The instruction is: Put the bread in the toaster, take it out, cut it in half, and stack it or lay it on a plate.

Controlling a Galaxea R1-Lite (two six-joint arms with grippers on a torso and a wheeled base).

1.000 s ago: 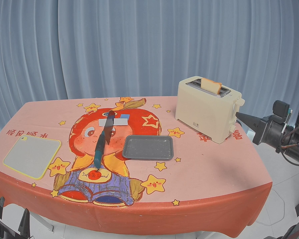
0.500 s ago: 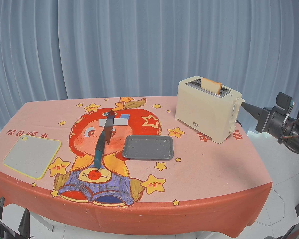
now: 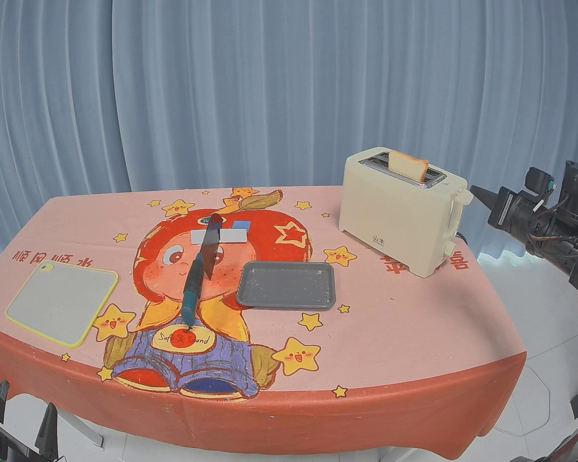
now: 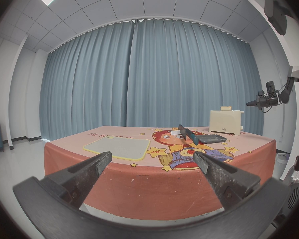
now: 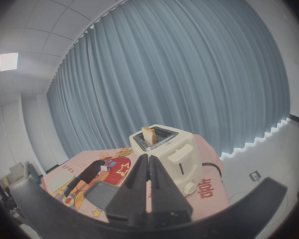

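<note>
Head view has the bread [image 3: 408, 165] standing upright in the slot of the cream toaster [image 3: 398, 216] at the far right of the table [image 3: 398, 335]. About half of the slice shows above the top. Its long edge runs along the slot, from far left to near right, as does the toaster's own long axis. The right claw [image 3: 474, 189] hovers just right of the toaster's lever [image 3: 464, 195], tip aimed left at it. In the right wrist view its fingers [image 5: 143, 170] are pressed together and empty. Over the last second this claw has drawn back to the right, while the bread has not shifted. The left claw [image 4: 151, 156] hangs low, off the table's near left corner, with its fingers spread wide. Mid-table a blue-handled knife [image 3: 199, 267] points its blade far. A grey plate [image 3: 286, 285] sits just right of it, and a cutting board [image 3: 61, 301] lies at the near left.
</note>
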